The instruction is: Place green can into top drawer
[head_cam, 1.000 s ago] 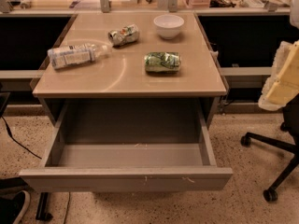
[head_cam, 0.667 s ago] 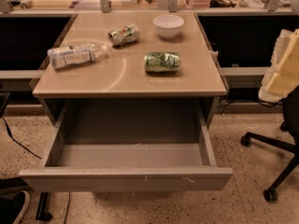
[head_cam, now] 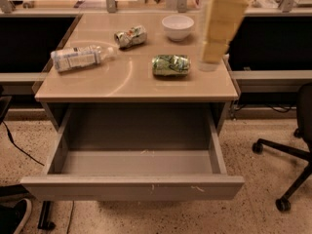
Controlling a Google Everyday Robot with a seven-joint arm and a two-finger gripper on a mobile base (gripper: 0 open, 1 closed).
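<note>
The tan desk [head_cam: 97, 89] fills the middle of the view, its top lit and glossy. Below it the top drawer [head_cam: 131, 186] is pulled fully out, a wide shallow grey tray with nothing visible inside and small white scuffs on its front panel. A black office chair [head_cam: 282, 150] stands on the speckled floor to the right.

The robot's pale yellow arm reaches down over the desk's right rear part, and what appears to be the gripper [head_cam: 209, 62] sits at its lower end, high over the desk top. Whether it is wide or narrow cannot be told; it holds nothing that can be seen.

A clear plastic bottle [head_cam: 78, 57] lies on its side at the left. A white bowl [head_cam: 177, 27] stands upright near the back edge. The green can [head_cam: 170, 65] lies on its side in front of the bowl, apart from it. A silver-white can [head_cam: 130, 36] lies tilted left of the bowl.
</note>
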